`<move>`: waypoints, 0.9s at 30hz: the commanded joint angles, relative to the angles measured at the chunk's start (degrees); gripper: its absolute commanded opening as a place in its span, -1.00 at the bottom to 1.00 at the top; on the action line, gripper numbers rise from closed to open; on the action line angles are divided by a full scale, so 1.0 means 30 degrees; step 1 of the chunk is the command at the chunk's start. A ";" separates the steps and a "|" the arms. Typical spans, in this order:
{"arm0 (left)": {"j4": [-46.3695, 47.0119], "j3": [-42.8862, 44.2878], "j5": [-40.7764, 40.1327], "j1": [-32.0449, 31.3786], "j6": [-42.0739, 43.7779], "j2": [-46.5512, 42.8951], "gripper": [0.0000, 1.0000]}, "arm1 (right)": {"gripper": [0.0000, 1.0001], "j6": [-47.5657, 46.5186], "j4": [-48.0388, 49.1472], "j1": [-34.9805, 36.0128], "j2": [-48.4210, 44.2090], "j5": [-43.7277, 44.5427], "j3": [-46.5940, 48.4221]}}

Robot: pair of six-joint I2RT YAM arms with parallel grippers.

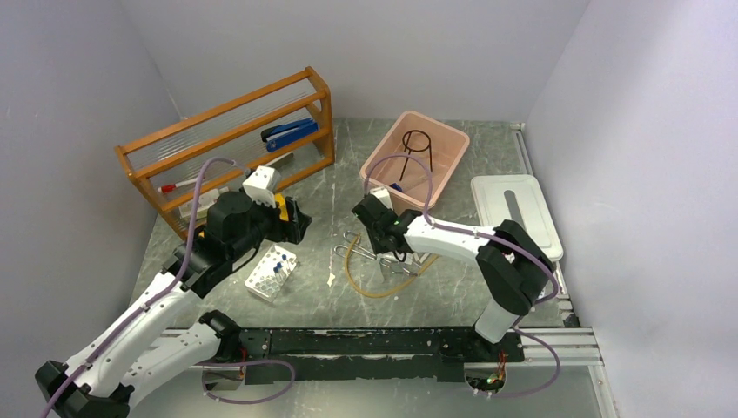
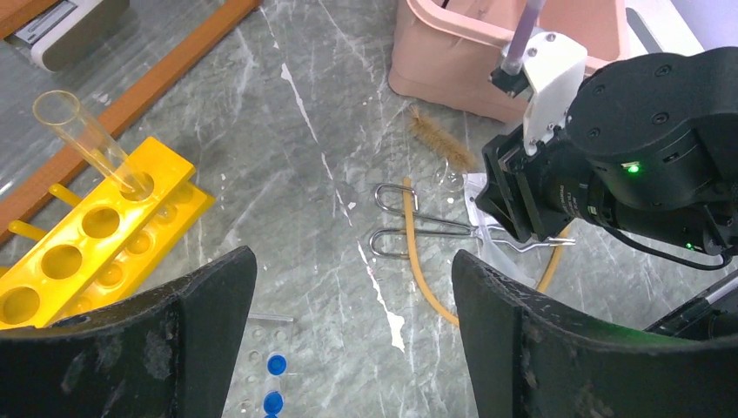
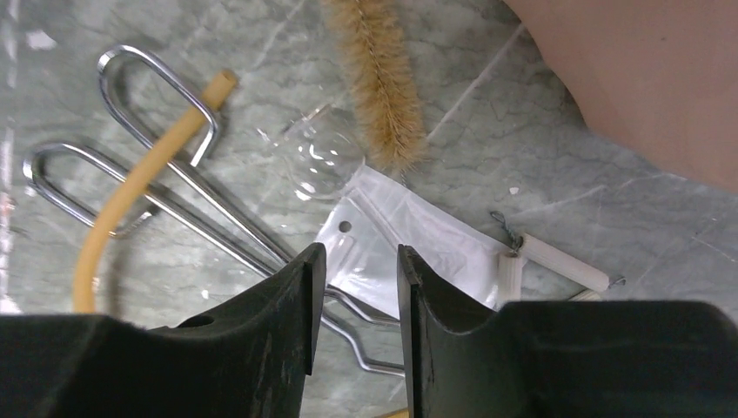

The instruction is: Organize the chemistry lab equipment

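Metal tongs lie on the marble table with an amber rubber tube draped across their loops. My right gripper hovers low over the tongs' thin end and a clear plastic bag. Its jaws stand a narrow gap apart, holding nothing. In the top view that gripper sits just in front of the pink bin, which holds the black wire tripod. My left gripper is wide open and empty above bare table, by a white rack of blue-capped vials.
A bristle brush, a clear glass dish and white triangle tubes lie near the bin. A yellow rack holds a glass test tube. The orange shelf stands back left, a white lidded box at right.
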 commanded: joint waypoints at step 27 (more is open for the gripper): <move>0.0003 0.0068 -0.0277 0.0082 0.0505 0.1275 0.73 | -0.95 -0.9049 -0.1131 -0.1167 0.0801 -0.2891 0.2013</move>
